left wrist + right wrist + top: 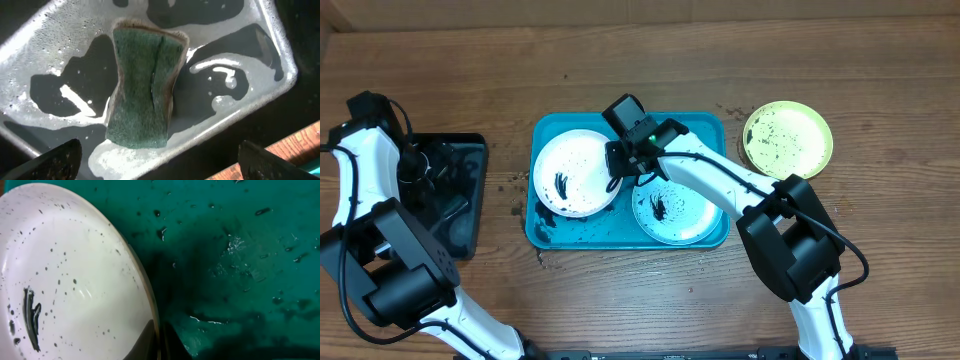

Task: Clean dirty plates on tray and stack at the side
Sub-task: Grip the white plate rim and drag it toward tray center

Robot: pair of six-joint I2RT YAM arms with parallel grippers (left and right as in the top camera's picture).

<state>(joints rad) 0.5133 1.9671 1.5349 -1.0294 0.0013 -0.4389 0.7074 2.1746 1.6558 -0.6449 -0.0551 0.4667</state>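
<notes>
The white plate (570, 170), with black smears and specks, lies in the left half of the turquoise tray (620, 236). The light blue plate (675, 210) lies in the tray's right half. The pale yellow-green plate (787, 138) sits on the table to the right of the tray. My right gripper (620, 165) is shut on the white plate's right rim. In the right wrist view its fingers (160, 340) pinch the rim of the white plate (70, 280) over the wet tray floor (240, 255). My left gripper (420, 170) hangs open over the black tray.
A smaller black tray (460, 215) stands at the left, holding soapy water and a green sponge (142, 90). My open left fingers (160, 167) hover near its rim (280, 55). Dark specks dot the wooden table around the turquoise tray.
</notes>
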